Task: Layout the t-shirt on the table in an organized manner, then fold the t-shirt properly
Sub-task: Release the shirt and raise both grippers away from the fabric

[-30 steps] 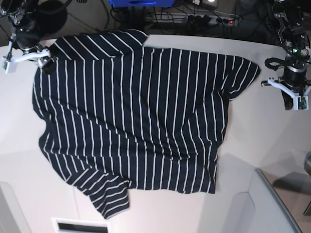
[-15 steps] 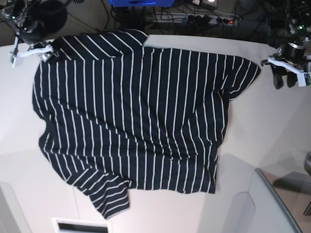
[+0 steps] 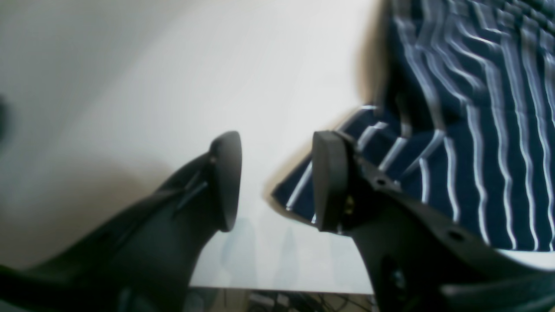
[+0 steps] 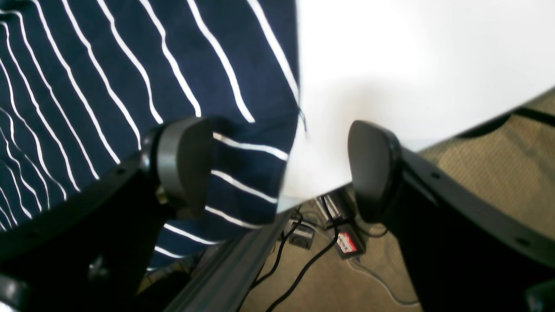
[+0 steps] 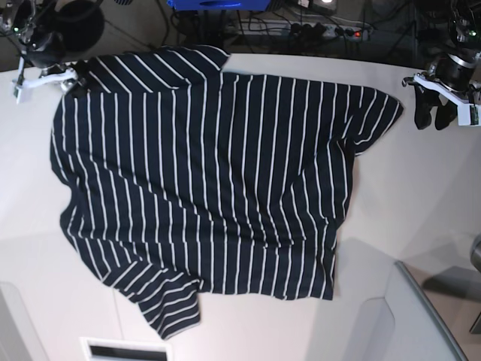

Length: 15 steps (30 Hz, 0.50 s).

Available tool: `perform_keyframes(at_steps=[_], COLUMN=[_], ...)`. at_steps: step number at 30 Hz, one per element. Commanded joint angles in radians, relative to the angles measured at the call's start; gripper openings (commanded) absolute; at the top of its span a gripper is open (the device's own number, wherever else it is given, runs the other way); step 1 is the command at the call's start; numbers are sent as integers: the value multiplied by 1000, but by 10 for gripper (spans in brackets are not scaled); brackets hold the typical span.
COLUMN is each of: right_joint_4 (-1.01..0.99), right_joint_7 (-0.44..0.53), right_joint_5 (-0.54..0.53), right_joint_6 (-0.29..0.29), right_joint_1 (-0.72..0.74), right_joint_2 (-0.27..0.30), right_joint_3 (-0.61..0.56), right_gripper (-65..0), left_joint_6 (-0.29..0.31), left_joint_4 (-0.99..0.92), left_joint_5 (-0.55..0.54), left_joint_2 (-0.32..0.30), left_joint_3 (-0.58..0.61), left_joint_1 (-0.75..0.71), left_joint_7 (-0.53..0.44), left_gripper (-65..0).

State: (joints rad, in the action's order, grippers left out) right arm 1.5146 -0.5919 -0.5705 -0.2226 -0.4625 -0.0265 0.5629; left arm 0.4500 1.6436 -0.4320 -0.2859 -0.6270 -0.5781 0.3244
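The dark navy t-shirt point(image 5: 210, 180) with thin white stripes lies spread over the white table point(image 5: 406, 195), one sleeve at the near left and one at the far right. My left gripper point(image 5: 433, 116) hovers just right of the far right sleeve. In the left wrist view it point(image 3: 276, 173) is open and holds nothing, and the sleeve edge point(image 3: 477, 151) lies beside its right finger. At the shirt's far left corner, by the table's far edge, my right gripper point(image 5: 74, 77) stands open. Its wrist view shows the jaws point(image 4: 279, 169) wide apart over the shirt corner point(image 4: 108, 78) and bare table point(image 4: 412, 65).
Behind the table's far edge lie a power strip point(image 5: 323, 30) and cables. More cables and a plug point(image 4: 342, 242) show on the floor below that edge. A grey raised panel point(image 5: 428, 316) sits at the near right, and a white slotted piece point(image 5: 124, 350) at the near edge.
My left gripper has opened and moved toward the far edge, closer to the right sleeve. The right gripper has shifted slightly toward the far edge. The shirt has not moved.
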Motion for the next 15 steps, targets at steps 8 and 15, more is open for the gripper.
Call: perform_keyframes(at_steps=[8,15], right_joint_4=[7,7], right_joint_7=[-10,-10], right_joint_5=[-6,-6], right_joint_6=[-59,-60], right_joint_1=[-12,-17], right_joint_2=[-20,-19], right_joint_3=[-1,-97], right_gripper=[-191,-272], left_joint_6=[-1,-1], left_joint_4=[-64,-96], left_joint_5=[-12,-14], left_joint_2=[-13,-14], left_joint_3=[-66,-104], left_joint_1=[-9,-7], left_joint_7=[-23,-23], left_gripper=[-388,-388])
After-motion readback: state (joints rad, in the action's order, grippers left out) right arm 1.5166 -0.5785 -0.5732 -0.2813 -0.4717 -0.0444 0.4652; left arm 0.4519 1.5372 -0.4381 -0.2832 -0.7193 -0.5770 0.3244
